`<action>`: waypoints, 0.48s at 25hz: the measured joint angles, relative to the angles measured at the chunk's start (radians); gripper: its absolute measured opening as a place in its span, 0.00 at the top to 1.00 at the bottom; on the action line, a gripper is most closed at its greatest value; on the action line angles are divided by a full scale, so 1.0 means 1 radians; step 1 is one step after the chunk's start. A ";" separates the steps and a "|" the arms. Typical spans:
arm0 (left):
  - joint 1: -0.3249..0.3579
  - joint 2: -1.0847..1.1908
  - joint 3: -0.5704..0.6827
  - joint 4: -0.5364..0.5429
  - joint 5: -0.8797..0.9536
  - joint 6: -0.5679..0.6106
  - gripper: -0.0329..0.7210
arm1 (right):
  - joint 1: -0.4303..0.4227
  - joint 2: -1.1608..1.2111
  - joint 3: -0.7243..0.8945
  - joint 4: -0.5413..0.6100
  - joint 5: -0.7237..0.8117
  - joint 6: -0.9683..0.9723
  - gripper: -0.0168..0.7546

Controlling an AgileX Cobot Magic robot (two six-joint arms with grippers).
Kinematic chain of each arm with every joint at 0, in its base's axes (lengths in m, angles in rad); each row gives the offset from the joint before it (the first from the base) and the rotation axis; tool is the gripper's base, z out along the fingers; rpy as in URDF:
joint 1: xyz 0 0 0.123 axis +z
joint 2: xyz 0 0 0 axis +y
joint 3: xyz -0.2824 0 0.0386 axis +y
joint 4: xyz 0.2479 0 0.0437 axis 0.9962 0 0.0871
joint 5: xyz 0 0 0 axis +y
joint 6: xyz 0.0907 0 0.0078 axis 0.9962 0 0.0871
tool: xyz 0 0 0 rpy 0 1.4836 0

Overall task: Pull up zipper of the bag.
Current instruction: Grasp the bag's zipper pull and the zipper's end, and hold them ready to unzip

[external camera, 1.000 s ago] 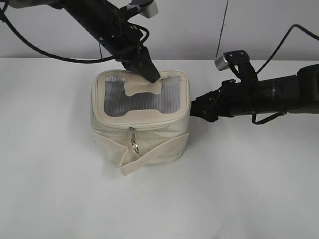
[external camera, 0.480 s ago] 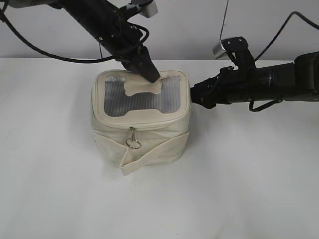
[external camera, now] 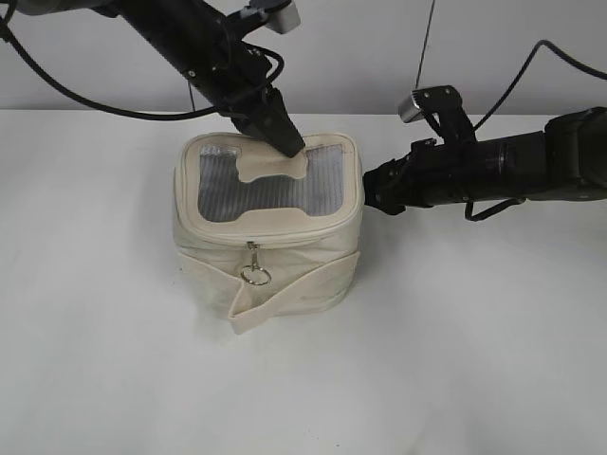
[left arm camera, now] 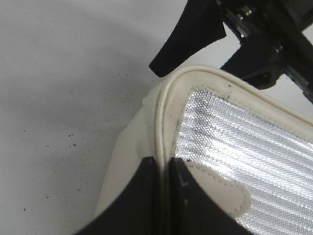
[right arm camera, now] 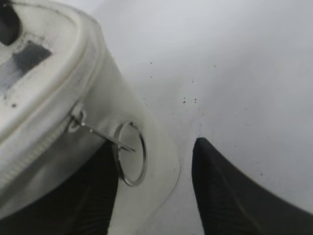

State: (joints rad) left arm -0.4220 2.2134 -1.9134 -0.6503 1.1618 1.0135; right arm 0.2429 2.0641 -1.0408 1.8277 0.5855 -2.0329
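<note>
The cream bag (external camera: 303, 270) stands mid-table, its grey mesh top with the H-shaped patch (external camera: 270, 169) facing up. The zipper (external camera: 285, 234) runs round the top panel's edge. One silver ring pull (external camera: 254, 273) hangs at the front. My left gripper (external camera: 289, 145) is shut on the bag's far rim piping, as the left wrist view shows (left arm camera: 164, 164). My right gripper (external camera: 372, 197) is at the bag's right side, open. In the right wrist view its jaws (right arm camera: 156, 147) straddle the bag's corner, where a second ring pull (right arm camera: 129, 152) lies close to the left jaw, not gripped.
The white table (external camera: 455, 360) extends on all sides of the bag. A pale wall (external camera: 360, 47) rises behind it. Black cables (external camera: 95, 104) trail from both arms over the back of the table.
My right arm has shifted back a little, still at the bag's right side. The front ring pull has swung slightly. My left gripper has not moved.
</note>
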 joint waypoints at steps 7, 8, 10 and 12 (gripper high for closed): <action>0.000 0.000 0.000 0.000 0.000 0.000 0.90 | 0.002 0.001 -0.050 -0.001 0.010 0.002 0.73; 0.000 0.000 0.000 0.000 0.000 0.000 0.90 | 0.004 0.001 -0.053 -0.001 0.015 0.002 0.83; 0.000 0.000 0.000 0.000 -0.001 0.000 0.90 | 0.005 0.001 -0.054 -0.003 0.020 0.010 0.92; 0.000 0.000 0.000 0.000 -0.001 0.000 0.90 | 0.005 0.001 -0.055 -0.016 0.019 0.045 0.95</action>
State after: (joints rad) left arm -0.4220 2.2134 -1.9134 -0.6503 1.1609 1.0133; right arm 0.2477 2.0651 -1.0960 1.8117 0.6046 -1.9884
